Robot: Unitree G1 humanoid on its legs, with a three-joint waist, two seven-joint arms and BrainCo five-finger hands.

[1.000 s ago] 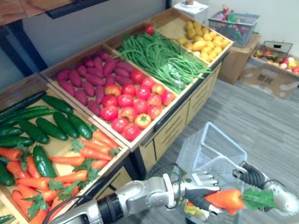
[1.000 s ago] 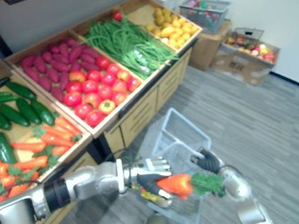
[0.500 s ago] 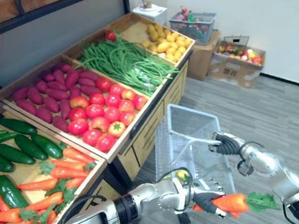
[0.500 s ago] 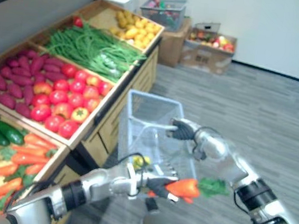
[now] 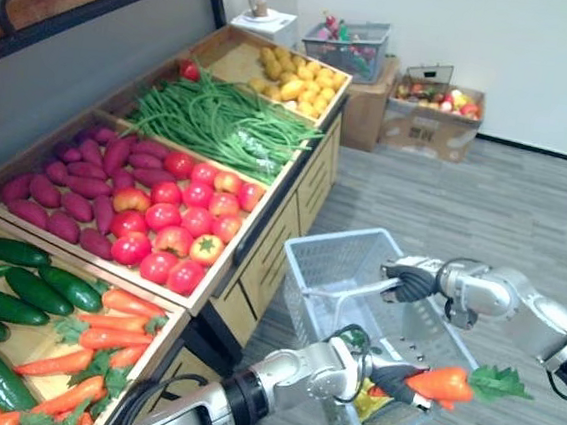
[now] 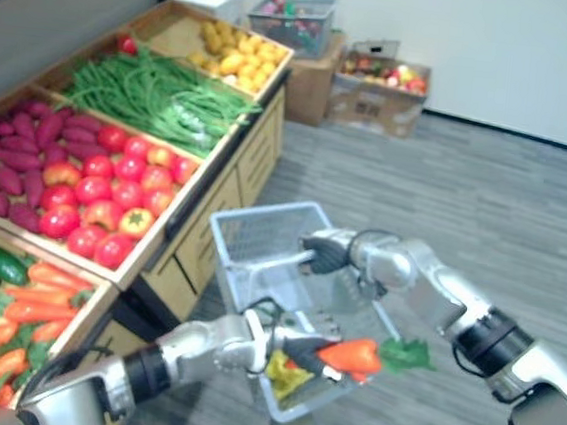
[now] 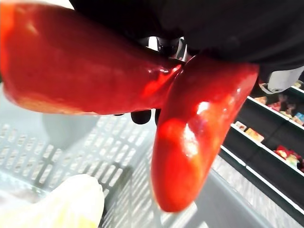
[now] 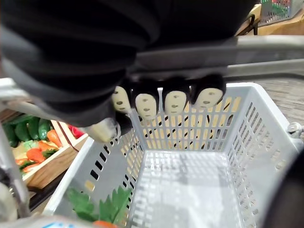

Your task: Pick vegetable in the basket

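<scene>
Pinches carrot (image 5: pixel 440 382) in left hand (image 5: pixel 381 367) over basket (image 5: pixel 325 252) near rim, above yellow produce (image 5: pixel 370 403); curls right hand (image 5: pixel 412 282) fingers round handle (image 5: pixel 356 290).

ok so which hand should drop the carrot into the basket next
Left. The left hand grips the carrot over the basket, so it likely just needs to lower and release. The right hand is curled round the basket handle, holding it up.
</scene>
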